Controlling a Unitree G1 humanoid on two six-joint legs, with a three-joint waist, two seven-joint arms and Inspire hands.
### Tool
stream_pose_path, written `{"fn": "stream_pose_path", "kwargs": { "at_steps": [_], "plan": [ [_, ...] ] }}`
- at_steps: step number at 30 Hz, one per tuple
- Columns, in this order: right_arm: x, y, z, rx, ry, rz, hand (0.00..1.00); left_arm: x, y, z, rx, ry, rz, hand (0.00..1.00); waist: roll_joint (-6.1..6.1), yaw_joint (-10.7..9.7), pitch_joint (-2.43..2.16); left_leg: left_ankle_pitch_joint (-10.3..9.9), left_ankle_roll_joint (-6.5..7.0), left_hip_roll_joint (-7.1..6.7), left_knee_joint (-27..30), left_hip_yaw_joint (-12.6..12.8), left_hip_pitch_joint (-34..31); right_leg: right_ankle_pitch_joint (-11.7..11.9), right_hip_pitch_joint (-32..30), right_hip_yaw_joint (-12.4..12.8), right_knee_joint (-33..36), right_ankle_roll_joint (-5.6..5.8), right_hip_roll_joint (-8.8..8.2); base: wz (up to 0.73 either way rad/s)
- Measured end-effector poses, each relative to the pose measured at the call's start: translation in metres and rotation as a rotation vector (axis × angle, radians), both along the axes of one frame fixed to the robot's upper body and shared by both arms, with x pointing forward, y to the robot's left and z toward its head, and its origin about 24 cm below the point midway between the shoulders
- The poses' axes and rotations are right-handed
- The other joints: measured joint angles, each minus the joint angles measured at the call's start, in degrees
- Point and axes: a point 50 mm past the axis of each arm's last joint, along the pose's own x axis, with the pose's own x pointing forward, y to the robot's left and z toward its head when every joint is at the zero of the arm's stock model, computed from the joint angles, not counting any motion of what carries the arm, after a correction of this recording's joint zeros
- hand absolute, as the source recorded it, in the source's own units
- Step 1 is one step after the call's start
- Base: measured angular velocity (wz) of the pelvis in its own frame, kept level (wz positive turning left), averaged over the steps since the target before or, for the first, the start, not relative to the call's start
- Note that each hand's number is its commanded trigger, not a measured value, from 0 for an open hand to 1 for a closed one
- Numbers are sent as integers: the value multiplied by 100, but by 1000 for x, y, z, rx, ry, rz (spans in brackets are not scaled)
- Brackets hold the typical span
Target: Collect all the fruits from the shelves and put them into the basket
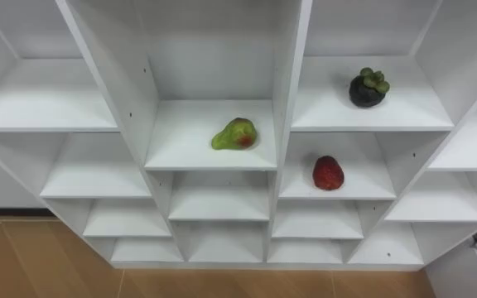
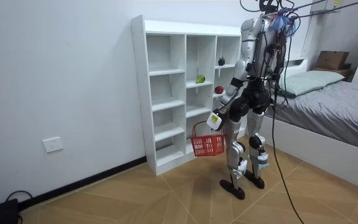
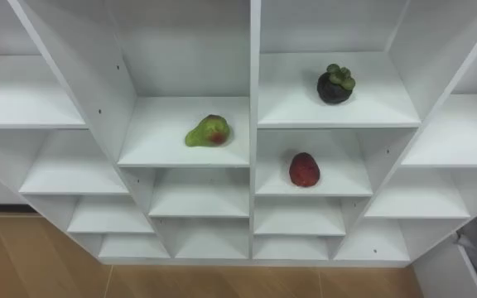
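Observation:
I stand facing a white closet of open shelves (image 1: 98, 178). A green fruit with a red patch (image 1: 235, 134) lies on a middle shelf. A dark round fruit with a green cap (image 1: 368, 88) sits one column to the right on a slightly higher shelf. Below that one lies a red fruit (image 1: 328, 173). In the room view my left hand (image 2: 215, 119) hangs low in front of the closet, shut on the handle of a red basket (image 2: 207, 144) that dangles above the floor. The three fruits (image 2: 200, 79) lie at about my waist height there.
The other shelf compartments hold nothing. A bed with grey bedding (image 2: 334, 99) stands close behind me at the room view's right, with a cardboard box (image 2: 331, 59) beyond it. Wooden floor (image 2: 135, 199) spreads toward the room view's left.

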Motion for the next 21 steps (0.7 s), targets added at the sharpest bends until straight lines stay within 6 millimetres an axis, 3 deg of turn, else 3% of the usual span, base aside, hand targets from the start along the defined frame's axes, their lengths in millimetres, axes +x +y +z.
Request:
{"fn": "stream_pose_path", "kwargs": {
  "at_steps": [21],
  "plan": [
    [1,-2,0,-55,10,32,0,0,1,0,1,0,6,100,-22,15,-8,-13,9,11,-13,109,43,0,-37,116,12,0,5,-2]
  ]
}}
